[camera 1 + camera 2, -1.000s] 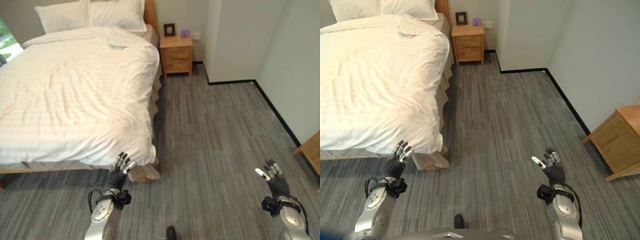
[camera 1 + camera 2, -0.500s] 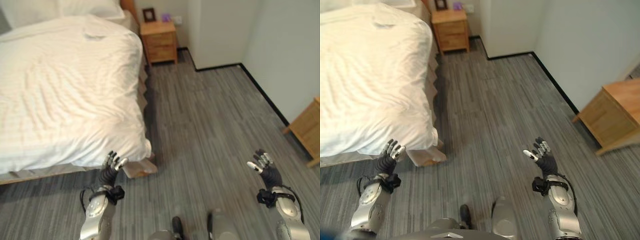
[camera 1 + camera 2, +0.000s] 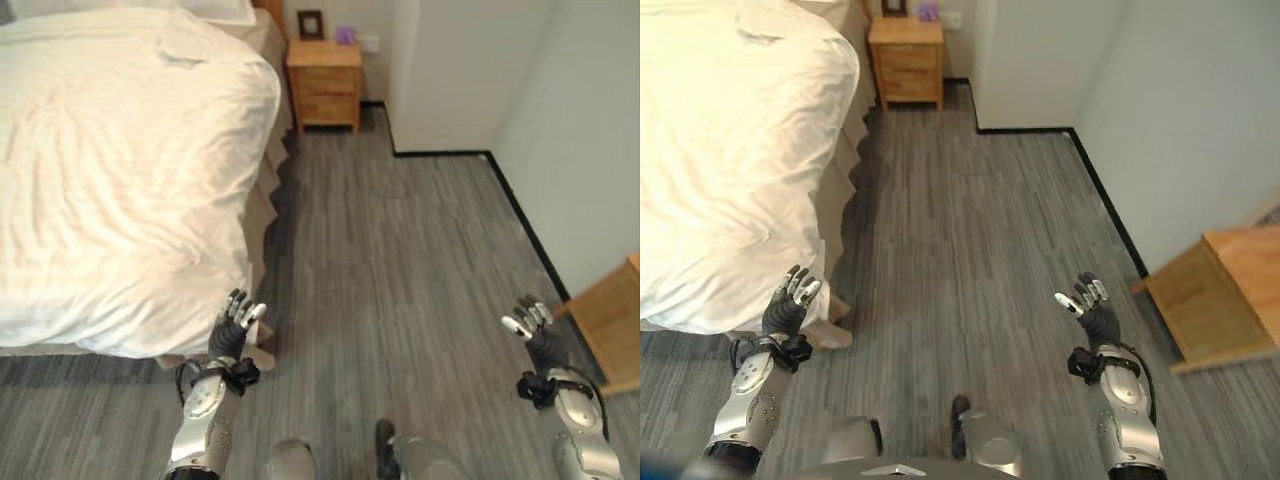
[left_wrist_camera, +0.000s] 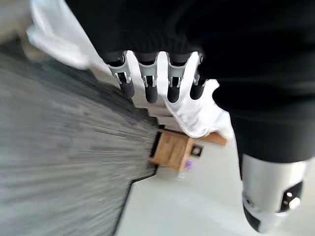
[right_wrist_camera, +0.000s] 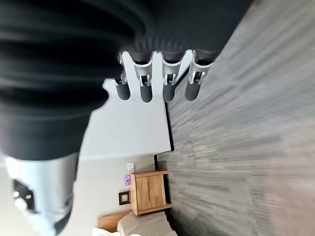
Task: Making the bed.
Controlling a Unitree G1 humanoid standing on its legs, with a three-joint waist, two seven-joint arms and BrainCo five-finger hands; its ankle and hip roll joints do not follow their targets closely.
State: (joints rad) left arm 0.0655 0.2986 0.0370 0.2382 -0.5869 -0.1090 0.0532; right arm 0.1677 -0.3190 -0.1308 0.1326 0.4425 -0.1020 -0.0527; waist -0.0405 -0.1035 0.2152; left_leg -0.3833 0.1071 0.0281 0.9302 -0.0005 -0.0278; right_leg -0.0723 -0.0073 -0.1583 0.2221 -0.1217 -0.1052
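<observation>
- Up at the far left, the bed (image 3: 262, 215) is covered by a white duvet (image 3: 120, 170) that lies fairly smooth, with soft creases across it and its near edge hanging over the foot of the bed.
- A small fold of white cloth (image 3: 190, 48) sits rumpled near the head end, and the corner of a pillow (image 3: 222, 10) shows at the very top.
- The left hand (image 3: 232, 328) is raised just in front of the duvet's near corner, fingers straight and spread, holding nothing; whether the fingertips touch the cloth cannot be told.
- The left wrist view shows the same left hand's fingers (image 4: 150, 83) held straight in a row, with the white duvet and the bedside cabinet past them.
- The right hand (image 3: 1092, 310) is lifted over the grey striped floor (image 3: 400, 260), well apart from the bed, fingers also straight and loosely spread, empty.
- In the right wrist view its fingers (image 5: 142, 83) stand straight, pointing toward the wall and floor.
- A wooden bedside cabinet (image 3: 325, 85) stands against the far wall just beside the head of the bed, with a small dark picture frame (image 3: 311, 22) and a small purple object (image 3: 346, 35) on top.
- Another wooden piece of furniture (image 3: 1215, 295) sits at the right, by the pale wall (image 3: 1200, 120).
</observation>
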